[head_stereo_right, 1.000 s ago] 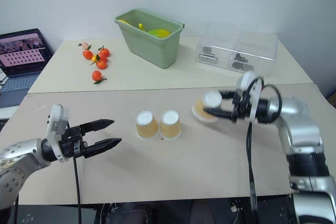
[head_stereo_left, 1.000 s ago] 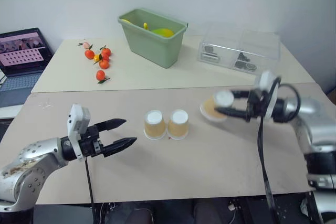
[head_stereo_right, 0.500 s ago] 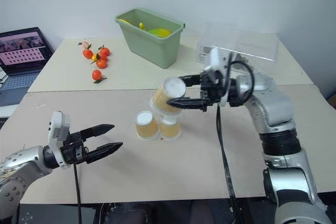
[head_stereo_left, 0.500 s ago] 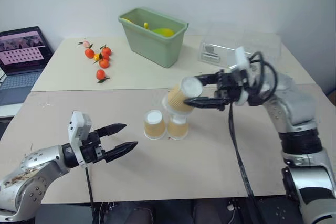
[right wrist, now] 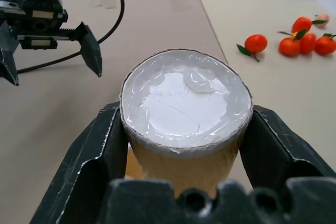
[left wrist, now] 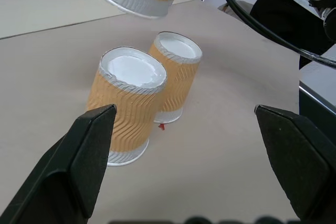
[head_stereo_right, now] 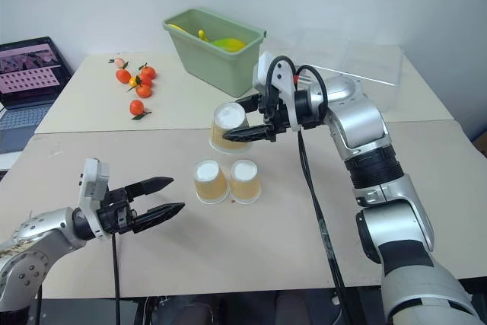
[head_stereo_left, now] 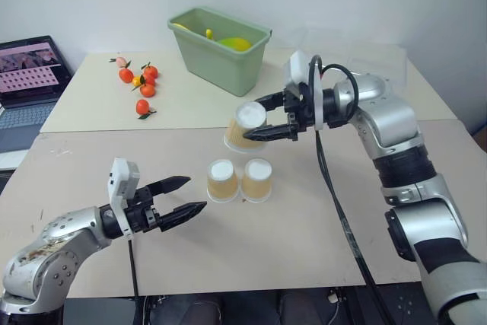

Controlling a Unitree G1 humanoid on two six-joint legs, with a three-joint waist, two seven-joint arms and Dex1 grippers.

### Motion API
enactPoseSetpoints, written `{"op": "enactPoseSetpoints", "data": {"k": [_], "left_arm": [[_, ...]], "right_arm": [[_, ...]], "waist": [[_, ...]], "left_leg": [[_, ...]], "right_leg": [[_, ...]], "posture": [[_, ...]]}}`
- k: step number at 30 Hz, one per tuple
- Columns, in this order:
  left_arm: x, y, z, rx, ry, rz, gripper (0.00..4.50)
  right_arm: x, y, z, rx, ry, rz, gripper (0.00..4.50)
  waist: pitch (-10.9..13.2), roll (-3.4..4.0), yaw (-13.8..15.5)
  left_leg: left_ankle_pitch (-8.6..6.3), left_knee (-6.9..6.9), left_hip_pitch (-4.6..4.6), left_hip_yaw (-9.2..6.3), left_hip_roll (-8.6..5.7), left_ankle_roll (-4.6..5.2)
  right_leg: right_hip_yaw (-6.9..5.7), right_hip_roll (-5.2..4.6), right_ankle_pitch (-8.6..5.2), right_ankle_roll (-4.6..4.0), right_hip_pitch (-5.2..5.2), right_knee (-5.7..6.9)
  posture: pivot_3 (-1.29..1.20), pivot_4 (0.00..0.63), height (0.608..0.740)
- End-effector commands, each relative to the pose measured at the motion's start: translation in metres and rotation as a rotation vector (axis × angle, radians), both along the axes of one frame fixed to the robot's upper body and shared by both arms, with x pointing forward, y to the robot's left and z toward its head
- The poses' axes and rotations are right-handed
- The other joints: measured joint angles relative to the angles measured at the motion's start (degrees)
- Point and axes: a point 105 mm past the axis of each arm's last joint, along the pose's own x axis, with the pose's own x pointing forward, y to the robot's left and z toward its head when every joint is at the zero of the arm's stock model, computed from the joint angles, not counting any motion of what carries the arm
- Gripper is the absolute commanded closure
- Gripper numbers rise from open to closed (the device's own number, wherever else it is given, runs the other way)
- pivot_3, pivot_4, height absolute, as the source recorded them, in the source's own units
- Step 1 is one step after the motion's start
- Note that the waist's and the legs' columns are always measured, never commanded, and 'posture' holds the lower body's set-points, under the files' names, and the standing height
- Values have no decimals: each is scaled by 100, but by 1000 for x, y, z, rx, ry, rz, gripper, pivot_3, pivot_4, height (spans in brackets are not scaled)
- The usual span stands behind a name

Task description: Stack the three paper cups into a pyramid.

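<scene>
Two paper cups [head_stereo_left: 223, 180] [head_stereo_left: 256, 180] stand upside down, side by side and touching, in the middle of the near table. The third paper cup [head_stereo_left: 245, 125] hangs tilted in the air just above and behind them, white bottom up, with my right gripper [head_stereo_left: 253, 119] shut on its ribbed wall. The right wrist view shows that cup [right wrist: 184, 114] between both fingers [right wrist: 100, 161]. My left gripper [head_stereo_left: 194, 193] is open and level above the table, left of the pair, pointing at them. In the left wrist view both standing cups [left wrist: 128, 103] [left wrist: 176, 72] sit beyond its spread fingers [left wrist: 79, 166].
A green bin [head_stereo_left: 221, 51] holding yellow items stands on the far table, with several tangerines [head_stereo_left: 137, 85] to its left and a clear plastic box [head_stereo_left: 365, 55] to its right. A laptop [head_stereo_left: 30, 70] sits at the far left edge.
My right gripper has carried the cup from the right side of the table leftward to just above and behind the standing pair. The left gripper has stayed open and nearly in place.
</scene>
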Motion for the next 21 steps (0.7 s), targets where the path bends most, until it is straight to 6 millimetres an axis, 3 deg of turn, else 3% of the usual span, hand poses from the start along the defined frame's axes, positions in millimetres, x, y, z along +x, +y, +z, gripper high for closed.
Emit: {"op": "enactPoseSetpoints", "data": {"k": [1,8,21], "left_arm": [[0,-2,5,-3,-43,-8,0],[2,-3,0,-15,-39,-12,0],[6,-5,-2,-20,-38,-25,0]], "right_arm": [[-6,-1,12,-2,-17,19,1684],[-9,4,25,42,19,20,1684],[-41,18,23,65,109,87,1684]], "waist": [[0,0,-2],[0,0,-80],[-1,0,-98]], "left_leg": [[1,0,-5,0,0,-2],[6,0,-32,1,0,-10],[6,2,-35,3,0,-10]], "right_leg": [[0,0,1,-2,-7,1],[1,0,8,-11,-44,10],[2,0,9,-12,-49,16]], "posture": [[0,150,738],[0,150,738],[0,150,738]]}}
